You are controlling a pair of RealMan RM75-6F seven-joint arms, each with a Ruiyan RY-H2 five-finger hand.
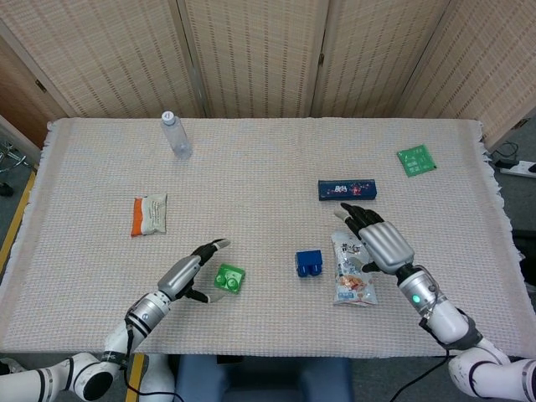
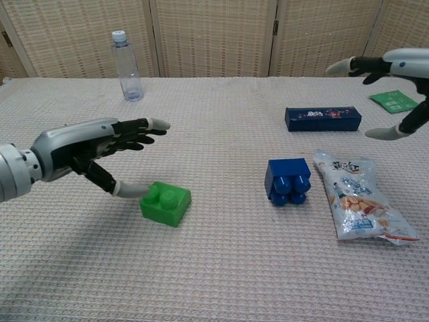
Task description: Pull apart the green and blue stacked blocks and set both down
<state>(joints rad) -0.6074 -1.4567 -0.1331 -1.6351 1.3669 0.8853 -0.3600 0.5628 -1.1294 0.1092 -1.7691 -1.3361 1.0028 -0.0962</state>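
The green block [image 1: 229, 279] [image 2: 165, 203] lies alone on the cloth, left of centre near the front edge, studs up. The blue block [image 1: 309, 265] [image 2: 288, 181] lies apart from it at front centre, tipped with its studs toward the front. My left hand [image 1: 192, 270] [image 2: 94, 149] hovers just left of the green block with fingers spread, holding nothing; its thumb tip is close to the block's left side. My right hand [image 1: 381, 243] [image 2: 389, 74] is raised to the right of the blue block, fingers spread, empty.
A snack bag [image 1: 352, 270] [image 2: 355, 201] lies right of the blue block, under my right hand. Beyond it lie a dark blue box [image 1: 347, 190] and a green packet [image 1: 416, 159]. A water bottle [image 1: 176, 134] stands back left; an orange-white packet [image 1: 149, 214] lies left.
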